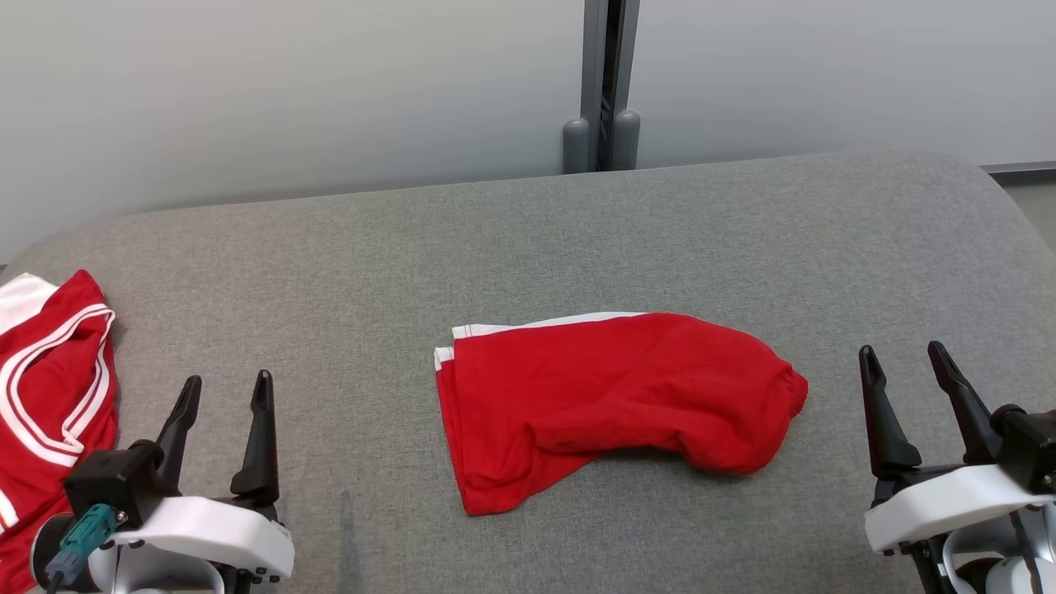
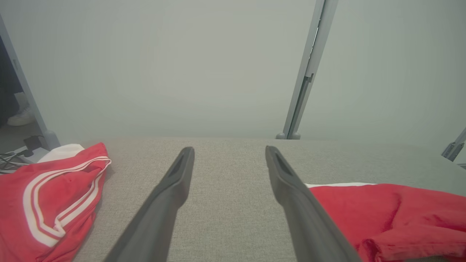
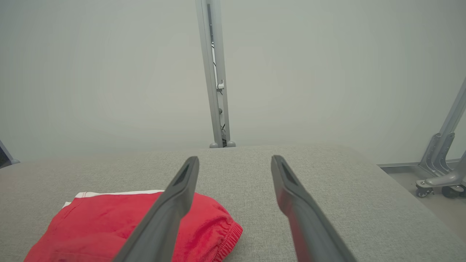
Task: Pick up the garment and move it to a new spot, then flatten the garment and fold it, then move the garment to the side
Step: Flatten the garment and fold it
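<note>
Left end effector and right end effector both spread open, empty, flanking the folded red garment mid-table. Striped red garment at table's left edge. Left wrist view adds a white shoe; right wrist view adds a wheeled frame.

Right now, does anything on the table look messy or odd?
The red shorts in the middle are folded but lumpy, with a wavy near edge and a bulging waistband end. A second red garment with white stripes lies bunched at the left end of the table. Nothing spilled or damaged.
</note>
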Robot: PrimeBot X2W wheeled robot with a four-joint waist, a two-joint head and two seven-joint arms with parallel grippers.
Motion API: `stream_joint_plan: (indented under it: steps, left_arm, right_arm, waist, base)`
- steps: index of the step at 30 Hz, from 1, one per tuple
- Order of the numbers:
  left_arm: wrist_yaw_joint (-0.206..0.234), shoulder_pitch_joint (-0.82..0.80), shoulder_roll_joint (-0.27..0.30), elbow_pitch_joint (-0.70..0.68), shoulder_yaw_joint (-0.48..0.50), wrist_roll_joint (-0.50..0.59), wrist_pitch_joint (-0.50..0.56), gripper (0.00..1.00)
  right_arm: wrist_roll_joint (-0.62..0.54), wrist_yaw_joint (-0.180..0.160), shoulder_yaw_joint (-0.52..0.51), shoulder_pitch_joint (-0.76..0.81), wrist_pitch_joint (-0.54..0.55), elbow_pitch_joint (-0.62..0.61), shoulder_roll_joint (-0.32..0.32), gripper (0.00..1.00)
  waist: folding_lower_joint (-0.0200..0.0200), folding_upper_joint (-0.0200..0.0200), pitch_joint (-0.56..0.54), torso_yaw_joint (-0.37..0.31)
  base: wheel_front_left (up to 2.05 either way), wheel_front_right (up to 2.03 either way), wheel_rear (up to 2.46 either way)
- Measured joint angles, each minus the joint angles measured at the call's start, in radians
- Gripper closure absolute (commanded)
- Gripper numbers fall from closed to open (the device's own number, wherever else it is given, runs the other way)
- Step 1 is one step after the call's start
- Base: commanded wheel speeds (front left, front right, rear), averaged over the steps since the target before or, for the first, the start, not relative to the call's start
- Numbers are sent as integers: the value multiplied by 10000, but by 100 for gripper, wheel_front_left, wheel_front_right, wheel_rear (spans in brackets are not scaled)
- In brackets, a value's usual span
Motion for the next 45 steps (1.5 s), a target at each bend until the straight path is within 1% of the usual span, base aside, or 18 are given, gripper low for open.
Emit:
stream_joint_plan:
  steps: [12, 15, 16, 20, 25, 29, 32, 37, 41, 45]
  left_arm:
    - [61, -204, -61, -196, -42, -163, 198, 0]
    - [-297, -1241, -100, -268, -274, -171, 570, 0]
    - [-297, -1241, -100, -268, -274, -171, 570, 0]
    - [-1007, -2443, -238, 297, -823, -307, 1221, 0]
    - [-1891, -3527, -591, 1684, -1411, -740, 2059, 0]
    - [-2504, -4157, -876, 2991, -1772, -1022, 2598, 0]
    - [-2867, -4569, -1043, 3969, -1923, -1216, 2918, 0]
    - [-3246, -5184, -1106, 5474, -1975, -1429, 3271, 0]
    - [-3323, -5582, -1108, 6404, -1910, -1469, 3258, 0]
    - [-3321, -5892, -1120, 7045, -1829, -1475, 3064, 0]
  right_arm:
    - [21, 0, -25, -95, 33, -151, 0, 0]
    - [15, 0, 12, -263, 79, -238, -2, 0]
    - [15, 0, 12, -263, 79, -238, -2, 0]
    - [13, 0, 242, -537, 82, -303, 0, 0]
    - [86, 0, 535, -842, 4, -240, -2, 0]
    - [198, 0, 711, -1012, -130, -67, 0, 0]
    - [290, 0, 790, -1122, -290, 96, -2, 0]
    - [453, 0, 865, -1302, -527, 355, -2, 0]
    - [504, 0, 838, -1384, -721, 554, -4, 0]
    - [541, 0, 836, -1444, -821, 732, -4, 0]
  waist:
    - [0, 0, 230, 97]
    - [0, 0, 517, 122]
    - [0, 0, 517, 122]
    - [0, 0, 874, -8]
    - [0, 0, 1323, -448]
    - [0, 0, 1698, -893]
    - [1, 0, 1985, -1221]
    - [0, 0, 2436, -1730]
    - [0, 0, 2691, -2037]
    - [0, 0, 2778, -2172]
  base:
    - [0, 0, 0]
    - [0, 0, 0]
    - [0, 0, 0]
    - [0, 0, 0]
    - [0, 0, 0]
    - [0, 0, 0]
    - [0, 0, 0]
    - [0, 0, 0]
    - [0, 0, 0]
    - [0, 0, 0]
